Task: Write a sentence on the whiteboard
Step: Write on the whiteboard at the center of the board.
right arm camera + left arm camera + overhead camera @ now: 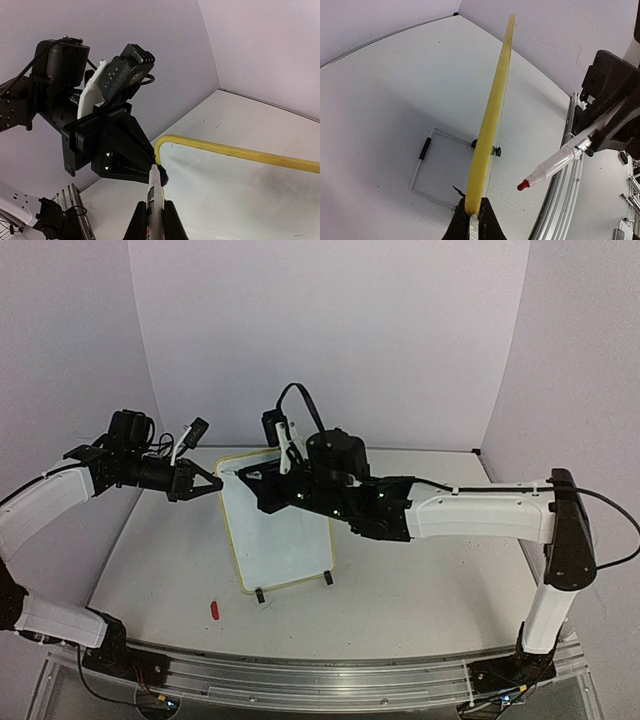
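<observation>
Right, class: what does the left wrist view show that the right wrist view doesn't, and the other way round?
Only the left wrist view: the whiteboard edge-on, a wire stand on the side away from the marker, and the marker's red tip. Only the right wrist view: the board's blank white face. Both: the yellow rim, the marker, the left gripper shut on the rim, the right gripper shut on the marker.

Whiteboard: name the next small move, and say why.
Probably ease the marker onto the blank whiteboard by its held corner: left hand pinches the rim, right hand holds the marker, tip clear of the surface.
</observation>
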You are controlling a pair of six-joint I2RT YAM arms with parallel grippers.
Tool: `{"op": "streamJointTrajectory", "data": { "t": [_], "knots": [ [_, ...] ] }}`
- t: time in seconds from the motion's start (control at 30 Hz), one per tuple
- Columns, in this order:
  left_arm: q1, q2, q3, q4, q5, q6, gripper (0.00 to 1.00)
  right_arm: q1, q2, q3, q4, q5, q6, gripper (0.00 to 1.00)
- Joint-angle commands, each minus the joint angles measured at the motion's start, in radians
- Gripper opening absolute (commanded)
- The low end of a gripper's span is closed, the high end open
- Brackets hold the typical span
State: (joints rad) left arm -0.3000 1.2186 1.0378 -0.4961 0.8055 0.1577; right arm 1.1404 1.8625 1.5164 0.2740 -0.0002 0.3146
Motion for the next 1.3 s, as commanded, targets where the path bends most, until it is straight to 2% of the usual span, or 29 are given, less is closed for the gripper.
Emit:
{"op": "streamJointTrajectory", "data": {
  "t": [0.0, 0.53, 1.27],
  "knots": [
    [0.004, -0.005, -0.017, -0.011, -0.062, 0.027, 0.00, 0.006, 0.026, 0.059, -0.008, 0.039, -0.014, 0.00],
    [0.003, -0.007, -0.017, -0.012, -0.054, 0.027, 0.00, 0.003, 0.064, 0.096, -0.042, 0.108, -0.002, 0.00],
    [0.003, -0.007, -0.017, -0.010, -0.062, 0.027, 0.00, 0.003, 0.021, -0.048, -0.051, 0.061, 0.076, 0.00]
  ]
}}
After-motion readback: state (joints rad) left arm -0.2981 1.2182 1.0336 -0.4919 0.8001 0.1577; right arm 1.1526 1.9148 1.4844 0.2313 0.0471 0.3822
